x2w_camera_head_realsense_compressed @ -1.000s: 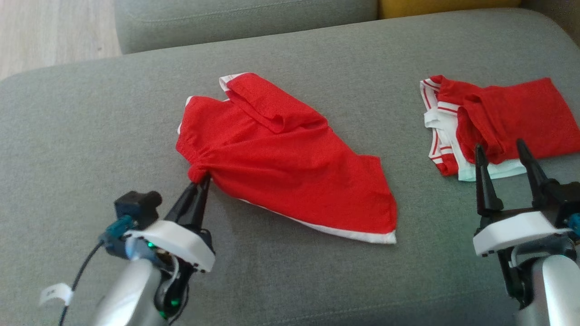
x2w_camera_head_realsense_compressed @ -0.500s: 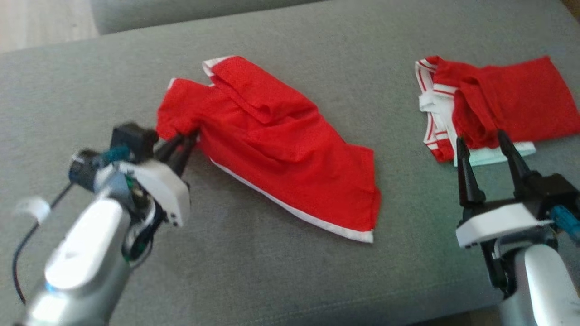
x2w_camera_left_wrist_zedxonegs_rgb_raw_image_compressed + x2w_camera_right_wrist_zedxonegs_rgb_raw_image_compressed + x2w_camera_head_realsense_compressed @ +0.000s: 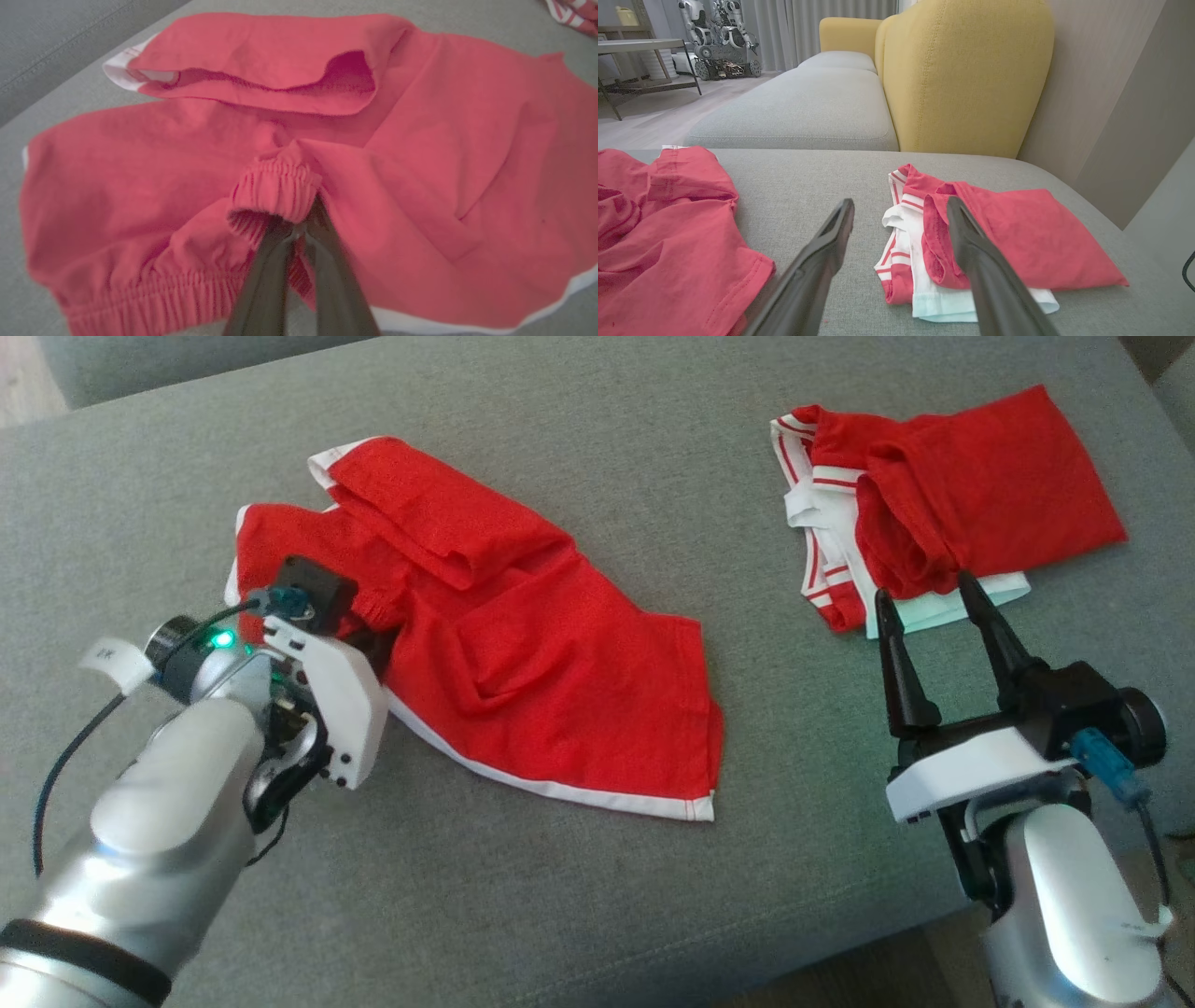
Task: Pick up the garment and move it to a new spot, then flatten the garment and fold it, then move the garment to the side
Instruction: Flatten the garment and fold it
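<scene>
The garment is a pair of red shorts with white trim, lying crumpled on the grey sofa cushion. My left gripper is at its left side, shut on a bunch of the elastic waistband. The left wrist view shows the two fingers pinched together at the gathered waistband, which is lifted over the rest of the garment. My right gripper hovers open and holds nothing, to the right of the garment. In the right wrist view the right gripper has the garment to its left.
A folded pile of red and white clothes lies at the cushion's far right, just beyond the right fingertips, and shows as the pile in the right wrist view. A yellow backrest rises behind. The cushion's front edge runs lower right.
The head camera has shifted. My left gripper has carried the pinched waistband down and inward over the garment, bunching the left side. The right gripper stays open by the folded pile.
</scene>
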`<state>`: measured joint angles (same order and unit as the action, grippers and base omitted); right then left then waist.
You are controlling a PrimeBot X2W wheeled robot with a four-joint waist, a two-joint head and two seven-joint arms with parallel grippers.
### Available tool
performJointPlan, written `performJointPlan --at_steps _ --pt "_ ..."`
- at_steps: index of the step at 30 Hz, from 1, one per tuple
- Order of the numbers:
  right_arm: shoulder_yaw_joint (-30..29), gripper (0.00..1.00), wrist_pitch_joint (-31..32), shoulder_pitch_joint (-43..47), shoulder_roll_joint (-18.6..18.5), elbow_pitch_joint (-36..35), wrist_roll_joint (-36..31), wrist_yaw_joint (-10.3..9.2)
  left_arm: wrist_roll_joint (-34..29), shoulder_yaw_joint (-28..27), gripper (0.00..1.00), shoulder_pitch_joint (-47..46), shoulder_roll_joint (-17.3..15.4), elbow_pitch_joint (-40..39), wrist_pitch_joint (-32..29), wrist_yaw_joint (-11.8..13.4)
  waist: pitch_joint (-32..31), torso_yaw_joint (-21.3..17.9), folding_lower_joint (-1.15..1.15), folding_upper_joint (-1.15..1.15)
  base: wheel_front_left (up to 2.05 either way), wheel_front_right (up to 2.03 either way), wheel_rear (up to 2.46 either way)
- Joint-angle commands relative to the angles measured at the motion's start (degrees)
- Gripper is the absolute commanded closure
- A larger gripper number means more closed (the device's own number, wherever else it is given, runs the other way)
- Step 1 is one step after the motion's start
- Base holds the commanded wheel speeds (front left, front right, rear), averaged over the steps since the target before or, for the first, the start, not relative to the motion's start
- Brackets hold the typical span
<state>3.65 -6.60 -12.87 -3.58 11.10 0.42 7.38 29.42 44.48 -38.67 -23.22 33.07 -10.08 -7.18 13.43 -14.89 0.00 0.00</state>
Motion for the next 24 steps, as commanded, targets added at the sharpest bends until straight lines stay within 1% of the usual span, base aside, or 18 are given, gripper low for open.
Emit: performJointPlan --at_steps 1,2,3,8,13,17,20,22,24 --pt "1.5 0.00 -0.7 -1.9 0.5 -1.3 -0.4 0.11 1.5 -1.3 0.69 -3.8 -2.8 -0.1 -0.1 -0.3 -0.1 -0.3 0.00 0.00 0.00 0.00 0.00" --pt "1.6 0.00 -0.7 -1.9 0.5 -1.0 -0.4 0.11 2.9 -1.2 0.27 -4.2 -2.7 0.9 0.1 -0.3 -0.3 -0.3 0.00 0.00 0.00 0.00 0.00" --pt "1.6 0.00 -0.8 -2.0 0.5 -0.8 -0.4 0.11 4.3 -1.2 0.00 -4.5 -2.5 1.7 0.5 -0.3 -0.4 -0.3 0.00 0.00 0.00 0.00 0.00" --pt "1.7 0.00 -0.8 -1.6 0.6 0.1 -0.5 0.11 8.1 -1.2 0.00 -5.7 -1.5 4.9 3.7 -0.3 -1.5 0.9 0.00 0.00 0.00 0.00 0.00" --pt "1.7 0.00 -0.5 -0.7 0.6 0.4 -0.6 0.11 11.4 -2.1 0.00 -5.8 -1.9 5.6 6.8 -0.3 -3.4 2.7 0.00 0.00 0.00 0.00 0.00" --pt "1.6 0.00 0.0 1.0 0.6 0.3 -0.5 0.11 13.8 -1.6 0.00 -3.8 -3.4 2.8 8.0 -0.3 -5.1 4.5 0.00 0.00 0.00 0.00 0.00" --pt "1.8 0.00 0.4 2.5 0.6 0.2 0.0 0.11 14.9 -1.5 0.00 -1.4 -5.3 0.0 8.9 -0.3 -6.2 5.5 0.00 0.00 0.00 0.00 0.00" --pt "2.5 0.00 0.7 3.7 0.1 0.0 -0.5 0.11 15.4 -2.0 0.00 0.8 -6.5 -2.0 10.0 0.4 -6.9 6.0 0.00 0.00 0.00 0.00 0.00" --pt "2.8 0.00 1.0 5.0 0.0 -0.1 -0.3 0.11 16.1 -2.9 0.00 3.4 -7.3 -4.5 11.6 2.0 -7.5 6.3 0.00 0.00 0.00 0.00 0.00"
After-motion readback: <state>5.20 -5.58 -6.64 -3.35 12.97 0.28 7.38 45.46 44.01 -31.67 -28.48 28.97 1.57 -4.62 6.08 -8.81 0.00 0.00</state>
